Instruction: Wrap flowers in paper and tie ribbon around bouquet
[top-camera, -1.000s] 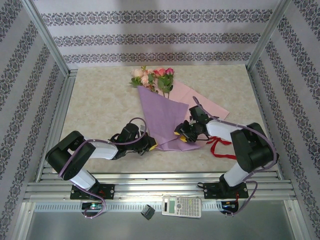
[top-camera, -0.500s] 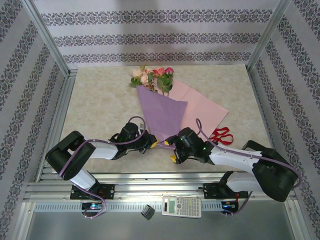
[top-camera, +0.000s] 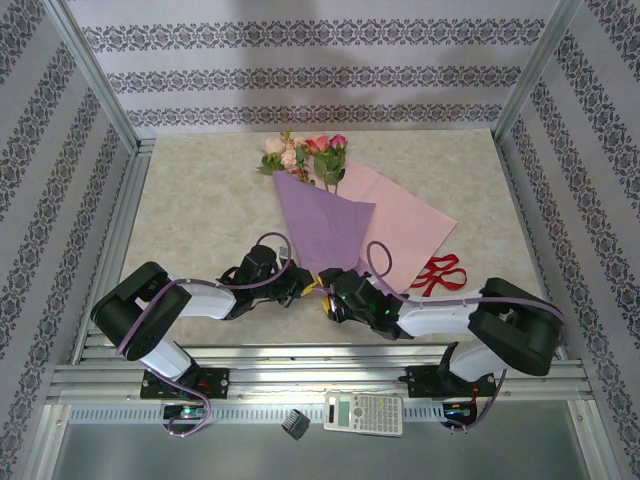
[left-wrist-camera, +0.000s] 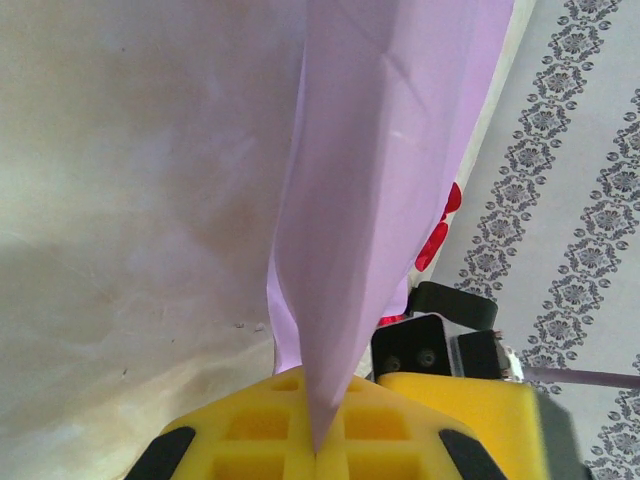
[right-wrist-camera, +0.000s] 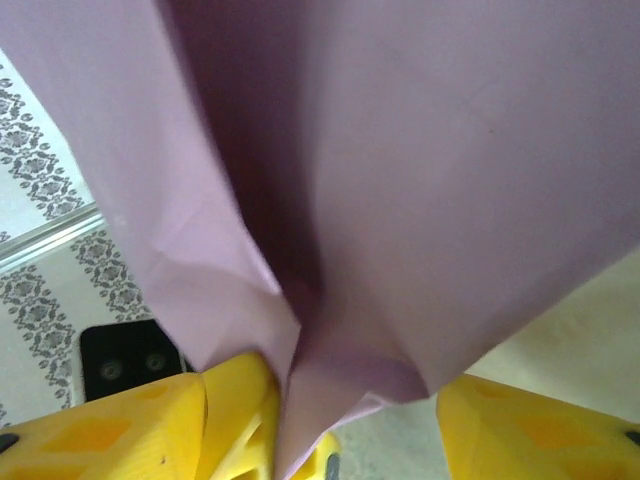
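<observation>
Creased lilac paper (top-camera: 322, 225), its pale pink underside showing, lies as a long cone on the marbled tabletop (top-camera: 200, 210); roses (top-camera: 305, 155) poke from its wide far end; the yellow, pocketed left fingers (left-wrist-camera: 250, 430) clench its pointed tip; the right fingers (right-wrist-camera: 530, 425) stand released, astride it; a curly red ribbon (top-camera: 440, 272) lies beside.

Bright, even light falls from overhead, leaving only soft shadows on the pale marbled tabletop (top-camera: 200, 210). Close up, the creased lilac paper sheet (right-wrist-camera: 450, 150) blurs, its inner fold dark; yellow fingertips (left-wrist-camera: 240, 432) smear too.
</observation>
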